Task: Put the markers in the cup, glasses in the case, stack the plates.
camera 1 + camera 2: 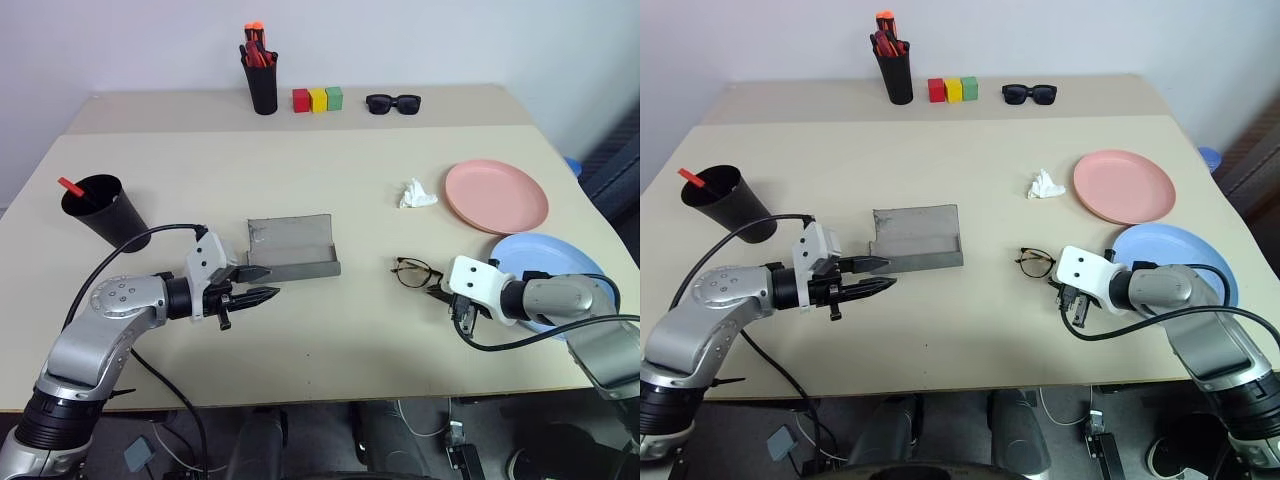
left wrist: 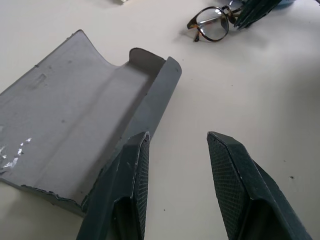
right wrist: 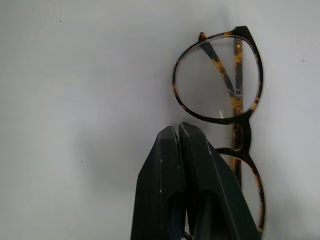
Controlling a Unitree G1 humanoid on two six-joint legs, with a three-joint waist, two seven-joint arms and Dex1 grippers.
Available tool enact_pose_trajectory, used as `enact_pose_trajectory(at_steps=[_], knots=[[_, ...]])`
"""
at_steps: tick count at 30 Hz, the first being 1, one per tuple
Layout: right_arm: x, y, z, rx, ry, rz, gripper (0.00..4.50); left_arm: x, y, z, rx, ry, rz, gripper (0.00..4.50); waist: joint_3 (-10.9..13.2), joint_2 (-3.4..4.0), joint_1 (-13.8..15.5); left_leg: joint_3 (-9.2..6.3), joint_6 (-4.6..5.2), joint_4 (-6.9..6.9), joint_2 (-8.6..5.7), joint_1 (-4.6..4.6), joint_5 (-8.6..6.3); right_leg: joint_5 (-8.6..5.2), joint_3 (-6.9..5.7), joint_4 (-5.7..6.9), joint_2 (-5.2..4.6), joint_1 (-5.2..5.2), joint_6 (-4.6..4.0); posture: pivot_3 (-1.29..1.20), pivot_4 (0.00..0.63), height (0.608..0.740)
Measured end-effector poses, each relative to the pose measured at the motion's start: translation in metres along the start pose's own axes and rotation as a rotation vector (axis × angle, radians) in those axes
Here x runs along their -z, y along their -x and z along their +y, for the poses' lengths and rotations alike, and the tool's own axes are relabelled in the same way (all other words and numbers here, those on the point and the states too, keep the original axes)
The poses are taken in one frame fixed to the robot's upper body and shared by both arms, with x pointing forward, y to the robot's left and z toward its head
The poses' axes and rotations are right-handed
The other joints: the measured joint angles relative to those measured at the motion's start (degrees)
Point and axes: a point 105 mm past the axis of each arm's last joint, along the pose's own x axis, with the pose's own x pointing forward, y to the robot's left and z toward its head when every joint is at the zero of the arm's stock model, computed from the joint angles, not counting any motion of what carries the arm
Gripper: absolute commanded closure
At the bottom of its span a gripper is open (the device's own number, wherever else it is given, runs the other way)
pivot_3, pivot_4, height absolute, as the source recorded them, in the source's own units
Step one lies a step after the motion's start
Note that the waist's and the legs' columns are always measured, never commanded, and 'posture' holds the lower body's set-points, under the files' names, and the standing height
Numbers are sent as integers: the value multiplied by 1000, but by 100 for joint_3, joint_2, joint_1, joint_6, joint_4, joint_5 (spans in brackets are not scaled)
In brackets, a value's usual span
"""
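My right hand (image 3: 179,132) is pinched shut beside the thin tortoiseshell-framed glasses (image 3: 220,100), lower right, apparently gripping nothing; lifting would leave them. My left hand (image 2: 175,150) is half-open, empty.

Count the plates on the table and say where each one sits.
2. The pink plate lies on the table's right side; the blue plate lies just nearer the robot, partly covered by the right arm.

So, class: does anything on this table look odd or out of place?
Yes. A crumpled white tissue lies loose beside the pink plate. Also, the right hand has shut next to the glasses, apparently gripping nothing.
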Motion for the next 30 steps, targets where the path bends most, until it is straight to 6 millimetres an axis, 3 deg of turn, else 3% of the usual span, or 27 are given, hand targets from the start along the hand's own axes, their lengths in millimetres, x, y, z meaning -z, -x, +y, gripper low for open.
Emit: enact_pose_trajectory(at_steps=[3,5,8,13,24,27,30], knots=[[2,0,-2,10,10,4,4415,1,0,1,-11,-1,0,2648,0,0,3,0,0,0,0,0,0,0,0,0,0,0,0,0,150,740],[2,0,-2,13,15,3,3889,2,0,1,-14,4,2,2648,0,0,1,0,0,0,0,0,0,0,0,0,0,0,0,0,150,740],[-4,7,-12,25,17,-8,2683,11,3,-5,-1,28,23,2648,0,1,-4,0,0,0,0,0,0,0,1,1,0,0,-1,0,150,740],[-15,17,-30,79,45,-23,37,5,-6,-25,91,-16,4,2648,0,1,12,2,0,1,0,-1,0,0,1,-2,-3,2,-1,0,150,740],[-2,8,-35,102,18,23,37,5,-21,-42,136,-21,-38,2648,0,2,-7,2,0,1,0,2,0,1,1,1,-1,1,-1,0,150,740],[0,2,-36,105,8,24,970,7,-21,-42,133,-25,-41,2648,-1,2,-6,3,0,1,0,2,0,1,2,1,-1,1,-1,0,150,740],[2,-3,-37,107,8,23,2485,9,-20,-42,128,-29,-42,2648,-1,2,-4,2,0,1,0,2,0,1,2,1,-1,2,-1,0,150,740]])
